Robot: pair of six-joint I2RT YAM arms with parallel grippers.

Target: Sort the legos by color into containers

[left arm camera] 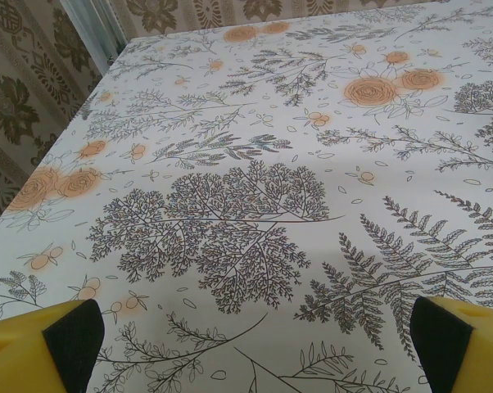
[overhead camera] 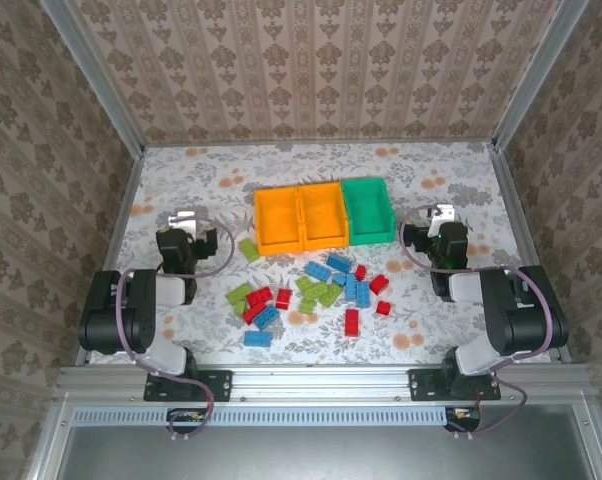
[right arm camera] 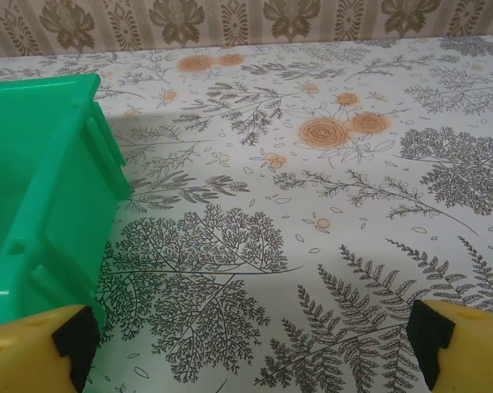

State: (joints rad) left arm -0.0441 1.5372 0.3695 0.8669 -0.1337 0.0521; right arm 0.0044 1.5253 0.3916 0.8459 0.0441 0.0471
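Two dozen or so legos [overhead camera: 328, 294], red, blue and green, lie scattered mid-worktop [overhead camera: 181, 170], just near of the bins. One green lego [overhead camera: 249, 249] lies apart at the left, close to the orange bins [overhead camera: 303, 245]. Farther back, the left claw [overhead camera: 186, 222] [left arm camera: 255, 348] hovers over bare worktop, its fingers spread wide with nothing between them. The right claw [overhead camera: 439, 216] [right arm camera: 251, 348] is likewise wide apart, just right of the green bin [overhead camera: 371, 237] [right arm camera: 42, 188]. The three bins stand in a touching row, orange left and middle, green right.
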